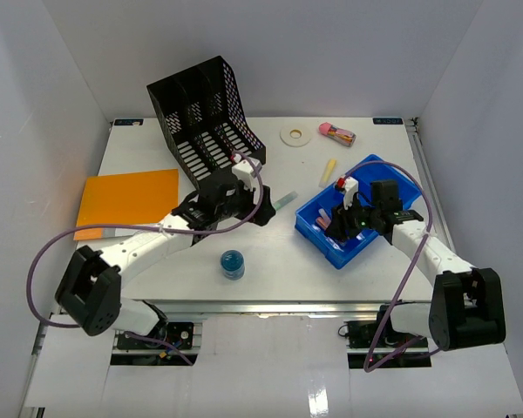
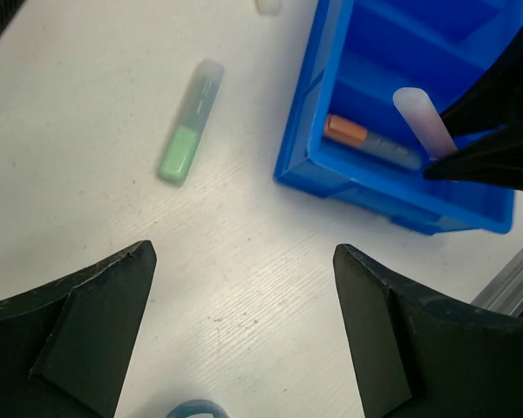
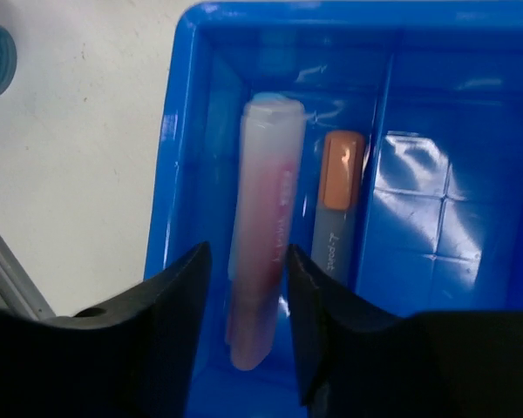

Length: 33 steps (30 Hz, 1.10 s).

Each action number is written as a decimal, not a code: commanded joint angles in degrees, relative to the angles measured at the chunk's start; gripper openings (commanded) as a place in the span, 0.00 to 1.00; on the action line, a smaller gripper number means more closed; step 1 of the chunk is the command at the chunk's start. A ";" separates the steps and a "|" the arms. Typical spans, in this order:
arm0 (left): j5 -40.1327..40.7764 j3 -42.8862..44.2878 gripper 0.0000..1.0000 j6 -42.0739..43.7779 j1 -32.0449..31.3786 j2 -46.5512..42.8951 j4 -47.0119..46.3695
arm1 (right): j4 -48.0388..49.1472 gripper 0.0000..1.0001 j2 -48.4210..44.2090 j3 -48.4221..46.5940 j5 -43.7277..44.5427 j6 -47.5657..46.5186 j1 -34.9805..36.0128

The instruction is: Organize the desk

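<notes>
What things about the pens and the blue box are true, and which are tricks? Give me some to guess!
1. The green highlighter lies on the desk, outside the blue box. True.
2. The left pincer is holding the green highlighter. False: it is wide open over bare desk and holds nothing.
3. The pink highlighter lies inside the blue box, between the fingers of the right pincer. True.
4. The orange-capped marker lies out on the desk. False: it is in the blue box, right beside the pink highlighter.
</notes>
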<state>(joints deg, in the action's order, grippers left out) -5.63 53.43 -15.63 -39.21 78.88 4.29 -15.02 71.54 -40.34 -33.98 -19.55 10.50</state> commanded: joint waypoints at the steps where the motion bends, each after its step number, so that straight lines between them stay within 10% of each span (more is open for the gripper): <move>1: -6.06 6.84 0.93 6.67 1.69 7.80 3.75 | -1.68 0.64 -1.93 0.18 0.67 -3.57 -0.31; 8: -8.98 19.34 0.90 15.71 2.14 22.47 11.41 | -5.57 0.86 -7.16 -0.93 -6.50 -9.40 -4.71; 20: -5.79 37.60 0.86 25.65 2.12 41.50 15.21 | -8.71 0.88 -12.56 -0.88 -18.31 -12.27 -12.70; 30: -1.59 40.11 0.64 23.93 1.77 46.37 15.49 | -9.06 0.88 -13.10 -0.98 -19.96 -12.45 -13.04; 33: -0.45 39.11 0.41 23.29 1.61 45.63 15.51 | -9.06 0.88 -13.00 -0.97 -20.47 -12.45 -13.21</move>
<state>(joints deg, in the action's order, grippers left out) -8.39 92.20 8.15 -37.25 125.29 18.49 -23.90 59.29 -40.23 -51.87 -31.34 -2.26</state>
